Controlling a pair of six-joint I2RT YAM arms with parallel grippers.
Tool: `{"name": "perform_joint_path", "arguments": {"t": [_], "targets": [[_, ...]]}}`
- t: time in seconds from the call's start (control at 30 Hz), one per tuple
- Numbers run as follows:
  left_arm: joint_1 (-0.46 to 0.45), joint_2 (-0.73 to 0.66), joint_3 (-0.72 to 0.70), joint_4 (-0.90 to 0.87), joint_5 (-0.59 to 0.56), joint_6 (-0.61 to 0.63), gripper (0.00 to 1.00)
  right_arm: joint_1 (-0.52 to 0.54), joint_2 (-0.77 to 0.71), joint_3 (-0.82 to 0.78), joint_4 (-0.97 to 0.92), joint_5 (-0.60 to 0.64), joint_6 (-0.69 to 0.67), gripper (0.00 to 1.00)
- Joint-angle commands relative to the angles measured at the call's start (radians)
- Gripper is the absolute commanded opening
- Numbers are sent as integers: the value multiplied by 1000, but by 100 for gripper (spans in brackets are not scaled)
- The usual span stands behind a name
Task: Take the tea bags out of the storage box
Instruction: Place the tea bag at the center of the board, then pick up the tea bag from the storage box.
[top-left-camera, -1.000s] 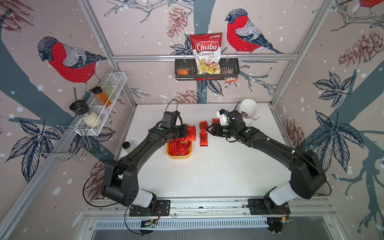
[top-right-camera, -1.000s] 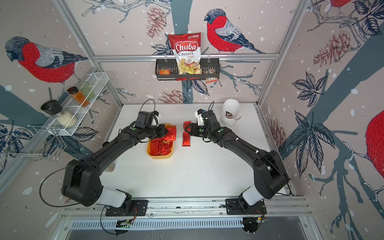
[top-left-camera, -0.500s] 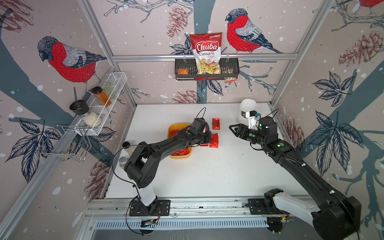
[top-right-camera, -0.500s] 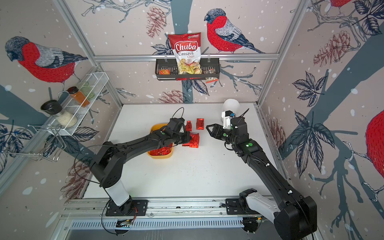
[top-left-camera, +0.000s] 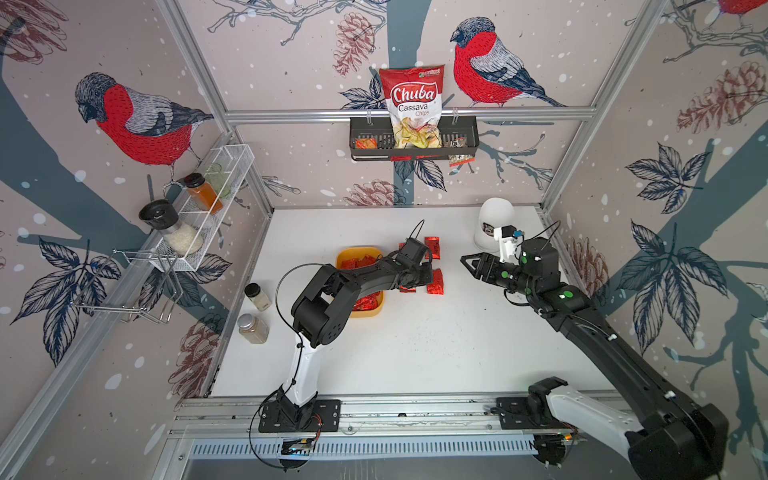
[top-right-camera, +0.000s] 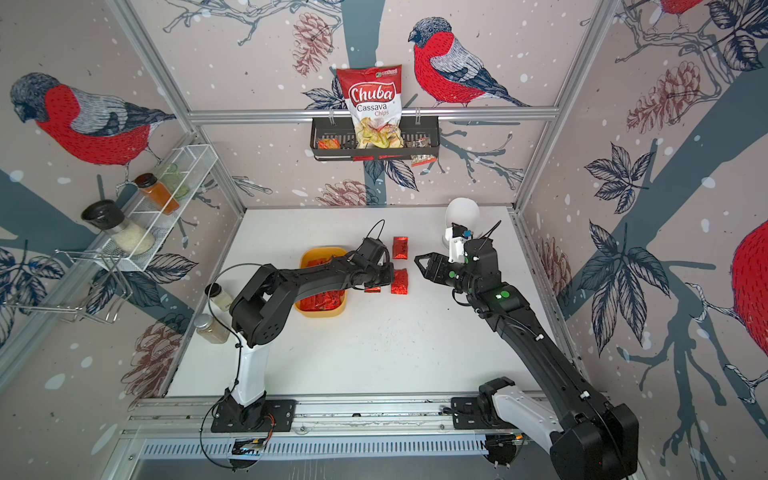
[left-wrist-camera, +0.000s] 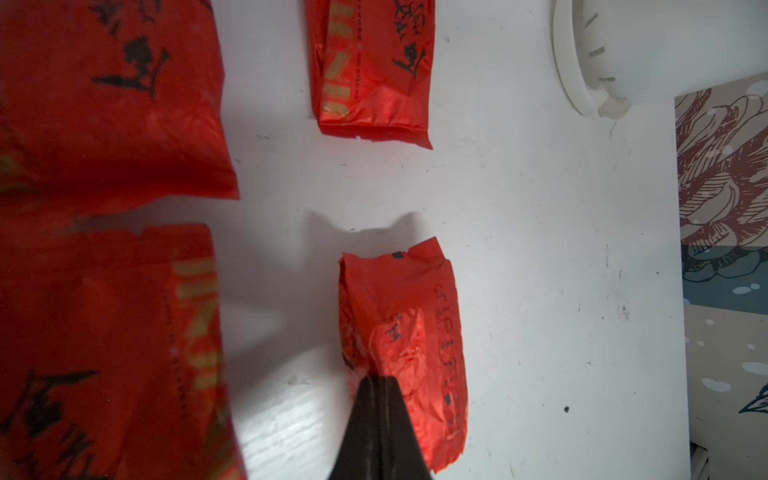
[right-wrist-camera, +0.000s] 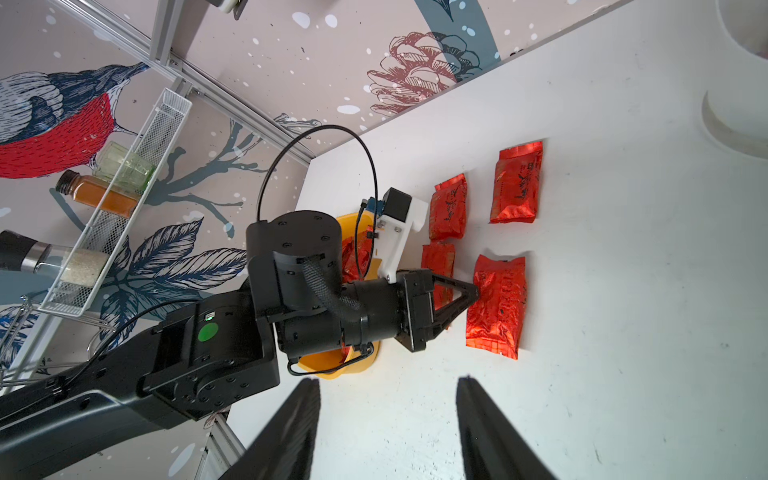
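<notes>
The mustard-yellow storage box (top-left-camera: 358, 252) (top-right-camera: 322, 251) sits left of centre, with several red foil tea bags (top-left-camera: 365, 301) still inside, partly hidden by my left arm. Three tea bags (right-wrist-camera: 517, 183) (right-wrist-camera: 448, 212) (right-wrist-camera: 438, 259) lie on the white table right of the box. A fourth tea bag (top-left-camera: 435, 281) (left-wrist-camera: 399, 324) rests on the table with my left gripper (left-wrist-camera: 379, 380) (right-wrist-camera: 473, 293) shut on its near edge. My right gripper (top-left-camera: 464, 261) (right-wrist-camera: 388, 380) hovers open and holds nothing, a hand's width right of that bag.
A white domed object (top-left-camera: 494, 220) stands at the back right, close to my right wrist. Two spice jars (top-left-camera: 257, 296) (top-left-camera: 252, 328) stand by the left wall. A wire rack (top-left-camera: 199, 208) and a black basket (top-left-camera: 465, 141) with a chips bag hang on the walls.
My left gripper carried a tea bag from over the box rightward and down onto the table. My right arm drew back to the right and its jaws opened wider.
</notes>
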Motion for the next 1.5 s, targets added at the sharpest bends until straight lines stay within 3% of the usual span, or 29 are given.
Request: {"name": "perform_joint_path", "arguments": {"t": [0.0, 0.1, 0.23, 0.37, 0.53, 0.8, 1.13, 1.47], "targets": [[0, 12, 14, 27, -9, 0, 0, -1, 0, -7, 0, -15, -18, 58], [0, 6, 20, 16, -18, 9, 3, -1, 3, -10, -3, -14, -19, 58], [0, -38, 20, -16, -36, 32, 30, -1, 7, 0, -7, -9, -18, 58], [0, -128, 2, -56, -64, 58, 37, 8, 37, 27, -4, -7, -13, 59], [19, -293, -38, -142, -131, 123, 34, 87, 128, 88, 24, 23, -4, 59], [197, -484, -193, -239, -109, 211, 23, 260, 362, 228, 71, 77, -4, 56], [263, -442, -269, -219, -70, 253, 11, 334, 552, 361, 53, 44, -18, 52], [267, -396, -283, -220, -119, 270, 21, 329, 544, 325, 58, 45, -25, 52]]}}
